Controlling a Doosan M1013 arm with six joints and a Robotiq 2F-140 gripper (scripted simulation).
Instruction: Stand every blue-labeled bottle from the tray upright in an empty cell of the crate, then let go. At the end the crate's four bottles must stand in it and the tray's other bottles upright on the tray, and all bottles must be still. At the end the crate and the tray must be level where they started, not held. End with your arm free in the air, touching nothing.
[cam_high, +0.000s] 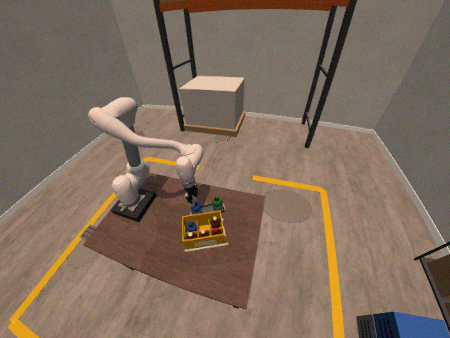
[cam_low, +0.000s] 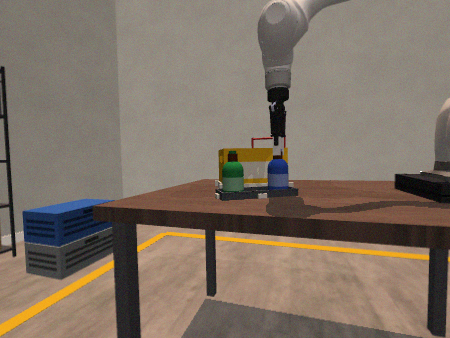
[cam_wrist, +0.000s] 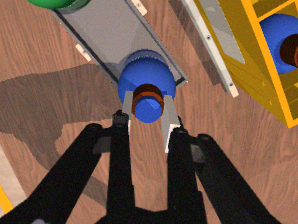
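Here we are at the desk (cam_high: 235, 270) (cam_low: 175, 205) (cam_wrist: 155, 175), and our tool (cam_high: 192, 198) (cam_low: 278, 149) (cam_wrist: 147, 104) is clamped on the neck of the tray's blue bottle (cam_high: 196, 207) (cam_low: 278, 175) (cam_wrist: 146, 75), one finger on each side, just below the blue cap! We have that bottle upright at one end of the tray (cam_high: 202, 210) (cam_low: 255, 195) (cam_wrist: 120, 37), its pale blue label facing out in the exterior view. At the tray's other end we see the green bottle (cam_high: 217, 203) (cam_low: 233, 176) (cam_wrist: 62, 2), upright too, well apart from our fingers. Just beside the tray sits the yellow crate (cam_high: 188, 243) (cam_low: 270, 154) (cam_wrist: 260, 87), level on the desk, and what a line-up in there: a second blue bottle (cam_high: 191, 227) (cam_wrist: 279, 40) in the left cell of the row nearer the tray, a brown bottle (cam_high: 215, 222) with a pale cap in that row's right cell, and between them an empty cell (cam_high: 205, 229), open for us! Across the far row we count three more tops, a pale cap (cam_high: 190, 234) on the left, another pale one (cam_high: 203, 233) in the middle and a red cap (cam_high: 216, 230) on the right. Above it all, our arm (cam_high: 150, 140) (cam_low: 282, 40) reaches over the desk, the wrist hanging almost straight down over our blue bottle.
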